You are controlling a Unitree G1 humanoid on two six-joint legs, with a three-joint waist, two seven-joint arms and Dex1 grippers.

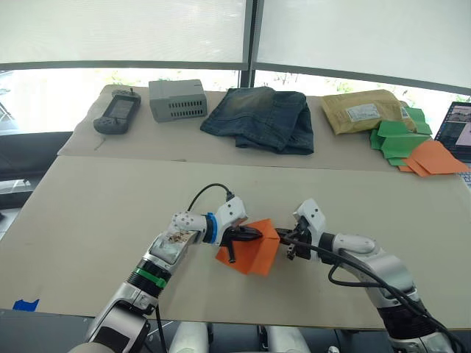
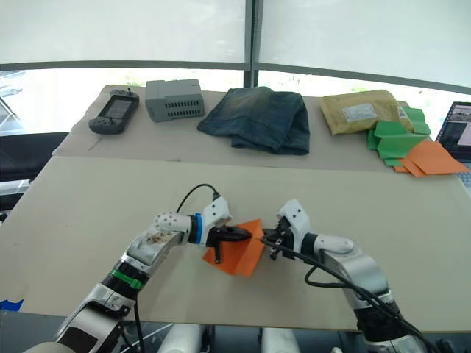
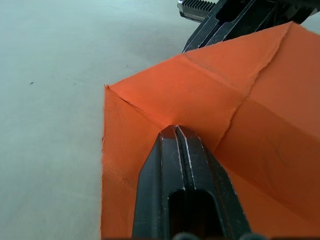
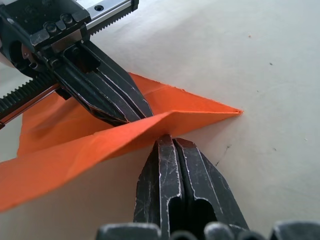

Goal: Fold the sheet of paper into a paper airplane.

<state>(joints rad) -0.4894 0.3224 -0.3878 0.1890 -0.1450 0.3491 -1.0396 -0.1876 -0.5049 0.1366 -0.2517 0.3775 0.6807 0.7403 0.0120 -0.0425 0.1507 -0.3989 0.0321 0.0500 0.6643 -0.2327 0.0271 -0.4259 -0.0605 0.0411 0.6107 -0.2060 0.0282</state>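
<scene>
Orange and creased, the sheet of paper (image 1: 254,250) sits between the two grippers near the front edge of the table (image 1: 103,198), partly folded into layered flaps and lifted at its upper edge. On the sheet's left side, the left gripper (image 1: 252,233) has its two black fingers pressed together, clamping a fold of the paper; in the left wrist view the closed fingertips (image 3: 176,135) bite the sheet right where several creases meet. Opposite it, the right gripper (image 1: 283,237) meets the sheet's right corner, and in the right wrist view its fingers (image 4: 172,145) are likewise drawn tight together, touching the outside of the raised folded edge just beside the tip of the left gripper. The two grippers stand nearly tip to tip, with only the paper's ridge between them. One pointed corner of the sheet is raised off the table beyond the right gripper's tips. Well beyond both grippers, along the far side, lie a black handheld controller (image 1: 117,112), a grey box (image 1: 177,99), folded jeans (image 1: 262,118), a padded envelope (image 1: 360,110), and a pile of green paper shapes (image 1: 397,136) with paler orange pieces (image 1: 434,158).
</scene>
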